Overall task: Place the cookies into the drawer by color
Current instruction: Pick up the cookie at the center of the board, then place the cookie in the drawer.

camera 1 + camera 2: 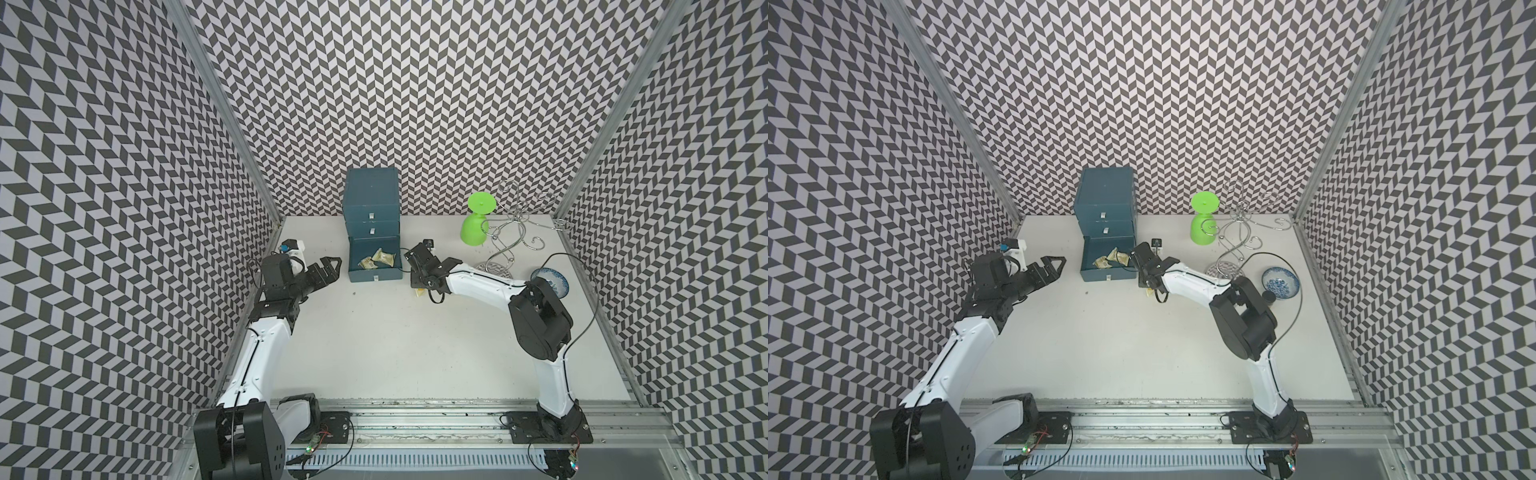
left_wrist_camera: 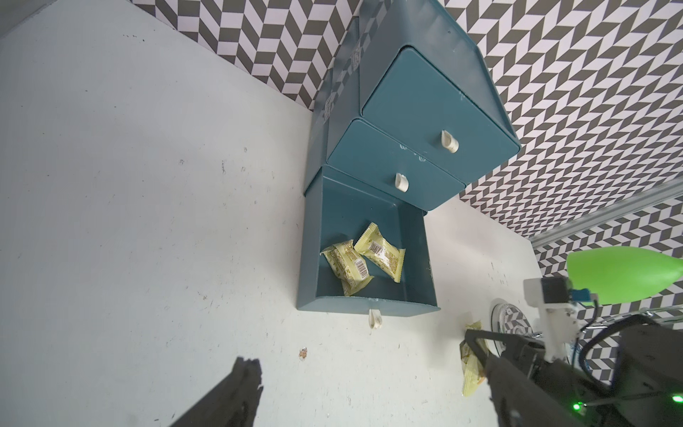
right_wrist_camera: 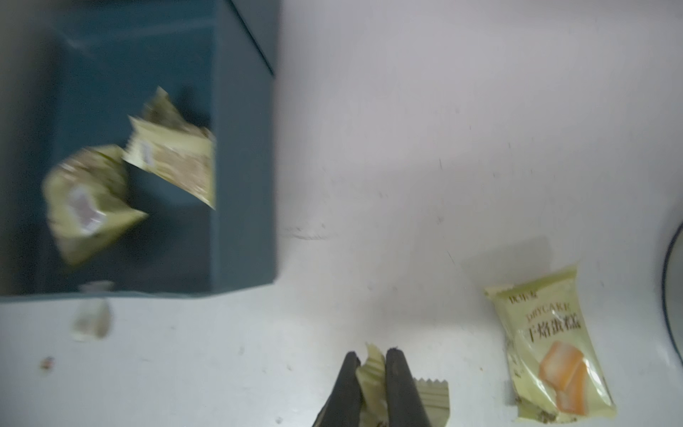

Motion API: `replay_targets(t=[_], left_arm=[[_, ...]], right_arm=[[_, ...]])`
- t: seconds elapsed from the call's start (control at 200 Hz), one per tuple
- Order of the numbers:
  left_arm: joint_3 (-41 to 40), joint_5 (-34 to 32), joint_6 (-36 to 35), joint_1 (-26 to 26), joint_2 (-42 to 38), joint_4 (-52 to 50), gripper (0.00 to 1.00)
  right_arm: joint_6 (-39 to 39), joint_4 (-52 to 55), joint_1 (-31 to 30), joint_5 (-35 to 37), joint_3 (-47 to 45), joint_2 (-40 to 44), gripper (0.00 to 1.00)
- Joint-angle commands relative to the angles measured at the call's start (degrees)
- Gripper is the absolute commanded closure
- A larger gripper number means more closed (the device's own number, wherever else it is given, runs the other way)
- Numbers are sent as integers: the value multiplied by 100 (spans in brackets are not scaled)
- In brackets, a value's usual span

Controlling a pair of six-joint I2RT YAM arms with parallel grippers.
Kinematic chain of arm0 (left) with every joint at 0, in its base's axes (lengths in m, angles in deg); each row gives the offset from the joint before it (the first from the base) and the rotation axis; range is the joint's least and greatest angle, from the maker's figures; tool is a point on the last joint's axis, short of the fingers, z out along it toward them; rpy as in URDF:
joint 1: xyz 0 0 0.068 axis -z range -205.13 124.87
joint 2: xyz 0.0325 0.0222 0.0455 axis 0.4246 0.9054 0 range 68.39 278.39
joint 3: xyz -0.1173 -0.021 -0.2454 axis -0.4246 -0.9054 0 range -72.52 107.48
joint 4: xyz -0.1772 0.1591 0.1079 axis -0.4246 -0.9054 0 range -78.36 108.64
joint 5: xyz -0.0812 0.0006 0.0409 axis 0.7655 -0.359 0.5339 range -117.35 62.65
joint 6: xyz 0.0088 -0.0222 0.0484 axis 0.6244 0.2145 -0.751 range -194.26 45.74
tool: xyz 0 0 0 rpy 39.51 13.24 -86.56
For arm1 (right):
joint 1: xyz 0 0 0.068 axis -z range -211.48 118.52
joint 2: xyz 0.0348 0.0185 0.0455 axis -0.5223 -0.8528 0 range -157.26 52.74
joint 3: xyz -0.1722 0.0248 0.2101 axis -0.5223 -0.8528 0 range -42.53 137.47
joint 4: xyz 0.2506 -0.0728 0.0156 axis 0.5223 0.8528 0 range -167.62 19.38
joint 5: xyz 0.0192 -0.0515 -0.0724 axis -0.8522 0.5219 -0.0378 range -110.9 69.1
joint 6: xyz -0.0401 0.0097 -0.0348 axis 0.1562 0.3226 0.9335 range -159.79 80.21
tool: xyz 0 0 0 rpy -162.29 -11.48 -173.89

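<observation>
**A:** Right claw (image 3: 373, 355) is clamped on a pale yellow cookie packet (image 3: 432, 395), near the open bottom drawer's (image 1: 376, 275) front corner.

**B:** Yep, and the left claw (image 1: 332, 270) gapes wide, empty. Two yellow packets (image 2: 380, 253) lie in that drawer. The chest (image 1: 372, 195) sits mid far edge of the table (image 1: 374, 353), and a loose packet (image 3: 547, 344) lies nearby.

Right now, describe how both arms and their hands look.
The left arm and right arm have white shells, black joints and thin black cables along them. The left hand and right hand are black with tapering fingers.
</observation>
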Motion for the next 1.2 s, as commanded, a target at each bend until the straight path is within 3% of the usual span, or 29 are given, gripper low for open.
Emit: replay_targets(t=[0.0, 0.25, 0.561, 1.047, 1.197], left_arm=[[-52, 53, 8, -56, -101, 123, 1], [-49, 65, 9, -69, -110, 126, 1], [-60, 97, 8, -104, -91, 142, 1], [-63, 97, 22, -111, -76, 162, 1], [-64, 97, 19, -109, -74, 156, 1]], right_arm=[[304, -269, -17, -174, 460, 237, 100], [585, -1043, -17, -233, 1368, -124, 100], [433, -1042, -8, -582, 2963, -1509, 100], [248, -1270, -17, -1014, 3289, -2532, 100], [262, -1232, -17, -1023, 3294, -2590, 85]])
